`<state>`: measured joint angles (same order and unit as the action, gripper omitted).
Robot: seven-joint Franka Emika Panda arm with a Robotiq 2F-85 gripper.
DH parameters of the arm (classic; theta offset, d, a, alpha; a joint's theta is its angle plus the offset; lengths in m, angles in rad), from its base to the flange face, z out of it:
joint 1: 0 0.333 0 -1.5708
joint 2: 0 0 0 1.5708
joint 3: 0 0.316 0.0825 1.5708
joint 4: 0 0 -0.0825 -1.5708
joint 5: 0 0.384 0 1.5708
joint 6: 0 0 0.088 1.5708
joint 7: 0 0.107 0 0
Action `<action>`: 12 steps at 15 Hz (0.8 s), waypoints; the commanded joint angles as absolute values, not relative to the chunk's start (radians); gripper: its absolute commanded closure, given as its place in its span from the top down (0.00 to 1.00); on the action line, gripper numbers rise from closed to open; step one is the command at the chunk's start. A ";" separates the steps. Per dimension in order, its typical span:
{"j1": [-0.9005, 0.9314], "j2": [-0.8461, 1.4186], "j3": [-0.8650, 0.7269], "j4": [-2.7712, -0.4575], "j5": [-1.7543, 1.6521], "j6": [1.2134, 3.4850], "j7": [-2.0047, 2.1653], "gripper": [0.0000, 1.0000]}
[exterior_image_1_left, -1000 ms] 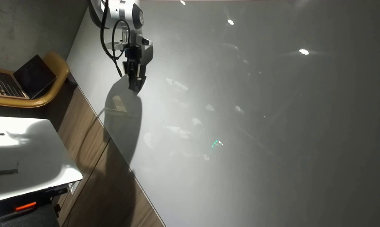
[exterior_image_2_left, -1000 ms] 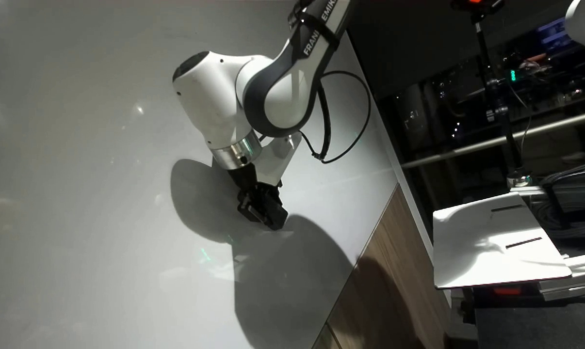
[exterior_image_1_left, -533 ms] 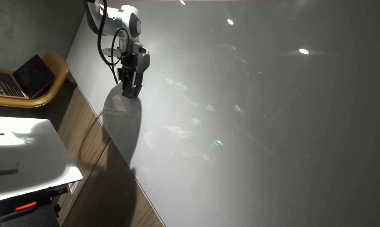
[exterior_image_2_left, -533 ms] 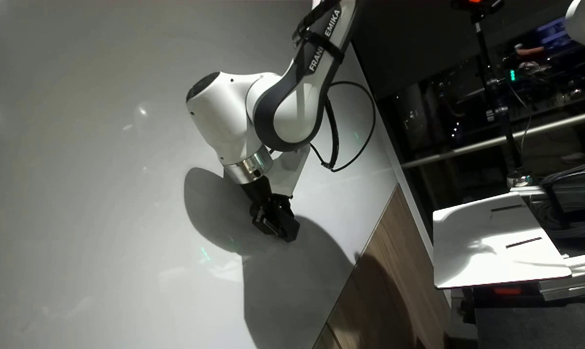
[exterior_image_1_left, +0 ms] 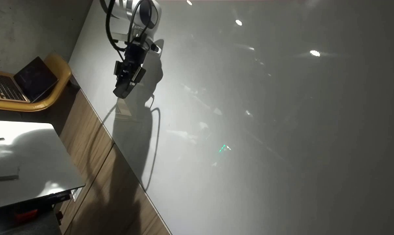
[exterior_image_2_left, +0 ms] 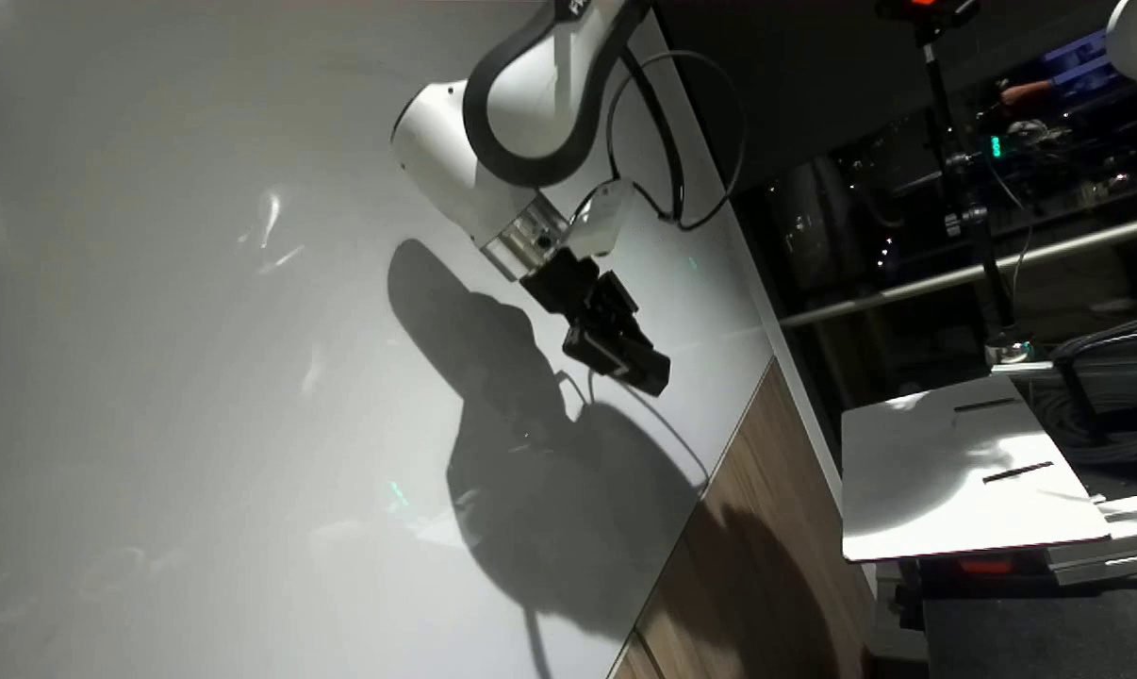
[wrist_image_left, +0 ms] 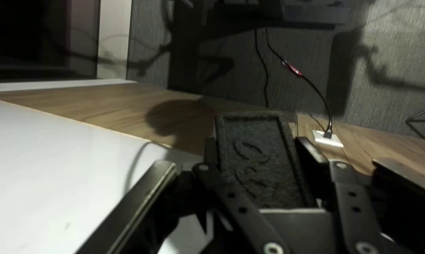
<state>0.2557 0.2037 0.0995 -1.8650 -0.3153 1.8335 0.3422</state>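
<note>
My gripper (wrist_image_left: 259,151) is shut on a dark grey felt-like block (wrist_image_left: 262,164) with a raised rim and a curved pattern pressed into its face. One finger (wrist_image_left: 209,151) lies along each long side of it. In both exterior views the gripper (exterior_image_2_left: 616,341) points away from the arm, and the dark block (exterior_image_2_left: 651,372) juts out past the fingertips. Beside it is a broad glossy white surface (exterior_image_1_left: 249,182). The block's shadow falls apart from it, so it seems to be off that surface. The block's underside is hidden.
A wooden strip (exterior_image_1_left: 95,163) borders the white surface. Beyond it are a pale slotted panel (exterior_image_2_left: 964,471) and a yellow chair (exterior_image_1_left: 61,75) bearing an open laptop (exterior_image_1_left: 33,78). A loose cable (exterior_image_2_left: 672,141) hangs from the arm. The wrist view has a white socket plate (wrist_image_left: 327,138).
The gripper first slid slightly along the surface, then tilted and pulled back with the block. Gripper and shadow have drawn apart. The grip on the block is unchanged.
</note>
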 commanded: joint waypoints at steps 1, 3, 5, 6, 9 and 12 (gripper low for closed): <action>0.185 0.093 0.099 -1.909 -0.217 1.718 0.200 0.32; 0.158 0.072 0.100 -1.962 -0.178 1.733 0.152 0.32; 0.140 0.079 0.101 -2.016 -0.138 1.748 0.109 0.32; 0.134 0.089 0.100 -2.041 -0.125 1.752 0.099 0.32; 0.117 0.147 0.095 -2.107 -0.082 1.758 0.063 0.32; 0.110 0.218 0.092 -2.145 -0.076 1.765 0.082 0.32</action>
